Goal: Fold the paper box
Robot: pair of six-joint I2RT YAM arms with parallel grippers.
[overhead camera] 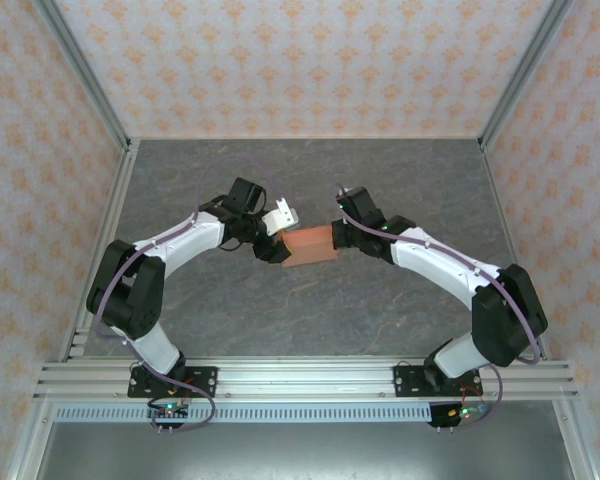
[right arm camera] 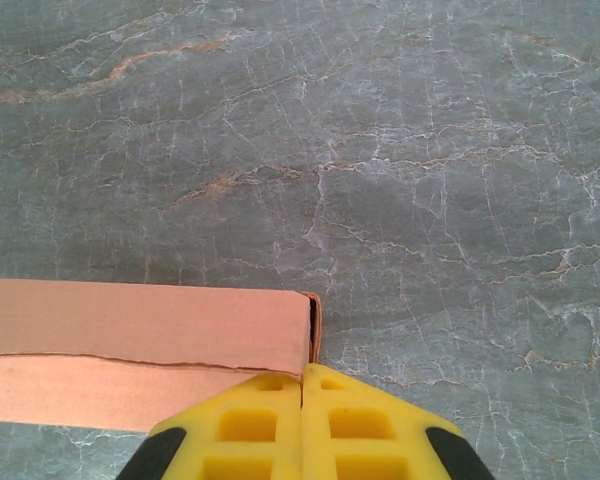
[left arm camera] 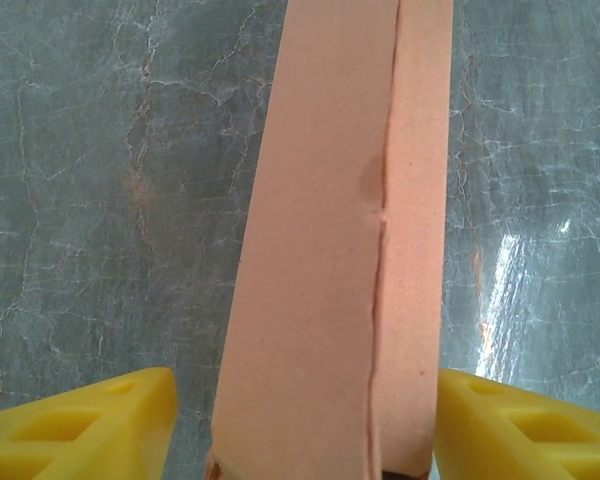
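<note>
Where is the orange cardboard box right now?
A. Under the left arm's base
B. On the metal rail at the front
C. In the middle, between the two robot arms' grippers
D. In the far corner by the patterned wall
C: seen from above, the salmon-orange cardboard box is in the middle, with the left gripper at one end and the right gripper at the other.

Gap between left claw (overhead camera: 278, 246) and right claw (overhead camera: 336, 241) blocked by paper box (overhead camera: 310, 246); open tabletop (overhead camera: 310, 310) ahead and behind.
</note>
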